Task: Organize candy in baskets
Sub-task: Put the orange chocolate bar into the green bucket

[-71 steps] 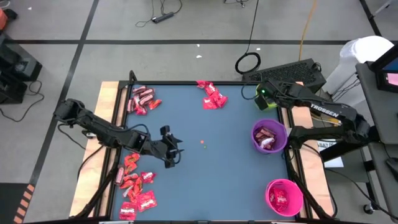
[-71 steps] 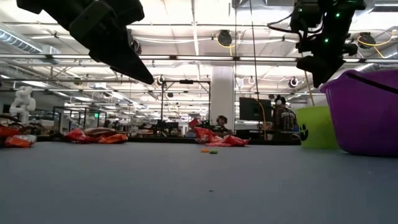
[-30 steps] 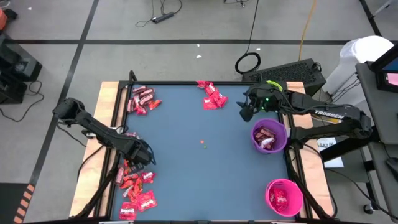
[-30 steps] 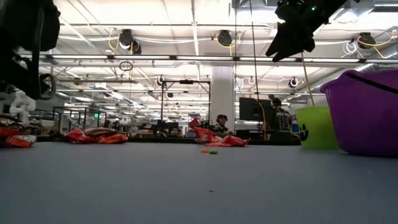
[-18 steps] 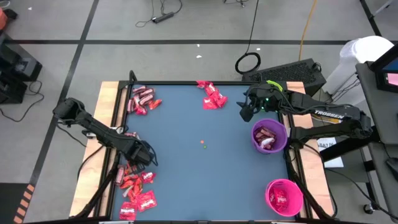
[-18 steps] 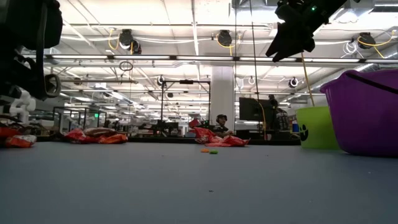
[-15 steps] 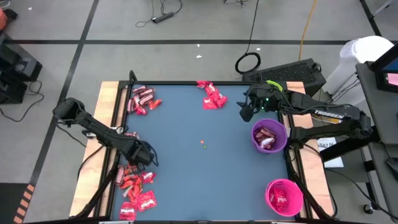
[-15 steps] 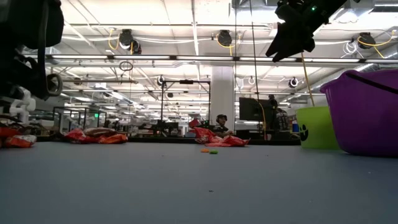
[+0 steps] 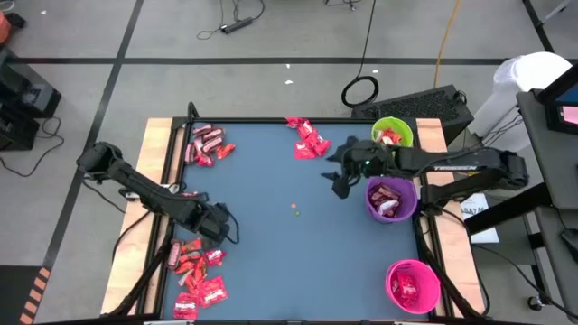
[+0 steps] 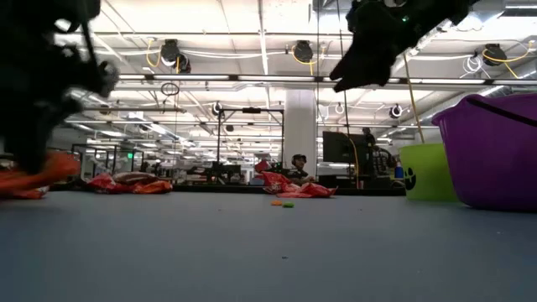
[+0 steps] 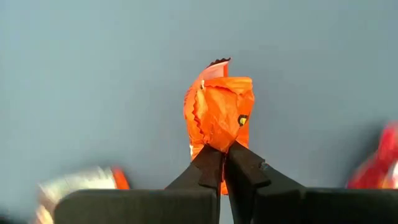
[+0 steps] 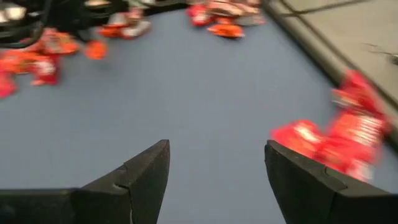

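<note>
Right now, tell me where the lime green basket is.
In the high view, the lime green basket sits at the table's far right edge, just beyond the purple basket.

A big open robotics lab: ceiling lights [image 10: 302, 52] and pipes above distant workstations [image 10: 344, 149], taped concrete floor [image 9: 271, 54].

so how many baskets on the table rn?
3, all along the table's right side: green basket at the far corner, purple basket midway, pink basket nearest. None seem hidden.
</note>
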You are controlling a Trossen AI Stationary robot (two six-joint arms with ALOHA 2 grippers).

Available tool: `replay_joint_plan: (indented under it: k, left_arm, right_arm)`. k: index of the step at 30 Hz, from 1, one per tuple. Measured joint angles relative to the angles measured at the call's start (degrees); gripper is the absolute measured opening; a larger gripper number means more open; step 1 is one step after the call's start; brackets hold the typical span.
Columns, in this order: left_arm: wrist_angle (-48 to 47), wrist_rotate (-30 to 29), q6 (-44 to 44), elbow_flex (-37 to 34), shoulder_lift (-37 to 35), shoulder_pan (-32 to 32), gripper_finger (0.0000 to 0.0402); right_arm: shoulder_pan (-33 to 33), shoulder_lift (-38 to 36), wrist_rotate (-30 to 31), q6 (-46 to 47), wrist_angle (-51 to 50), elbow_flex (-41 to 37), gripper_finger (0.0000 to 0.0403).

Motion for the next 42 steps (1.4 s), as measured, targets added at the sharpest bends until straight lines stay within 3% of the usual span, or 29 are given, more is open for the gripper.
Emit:
replay_joint_plan:
  k: [6, 13, 19, 31, 39, 42]
  left_arm:
    - [14.29, -17.67, 9.98, 1.27, -0.02, 0.00, 0.0015]
    - [34.88, -23.39, 25.46, 0.14, 0.02, 1.37, 0.0015]
    - [45.56, -25.85, 31.59, 0.00, 0.02, 3.61, 0.0015]
    - [57.62, -26.31, 33.68, -0.03, 3.10, 6.93, 0.0015]
    - [59.18, -26.27, 34.70, -0.06, 4.67, 7.46, 0.0015]
    - [59.98, -26.27, 34.72, -0.06, 4.81, 7.69, 0.0015]
  right_arm:
    - [3.89, 8.37, -3.21, -0.69, 10.91, -0.02, 0.0249]
    - [7.32, 15.78, -3.21, -0.85, 18.52, -0.04, 0.0249]
    - [9.65, 19.99, -3.16, -1.11, 27.51, -0.04, 0.0249]
    - [10.80, 27.56, -2.84, -4.23, 44.75, -0.02, 0.0249]
    - [10.80, 30.22, -2.84, -5.66, 54.12, -0.02, 0.0248]
    - [10.80, 30.81, -2.84, -5.65, 54.30, -0.02, 0.0230]
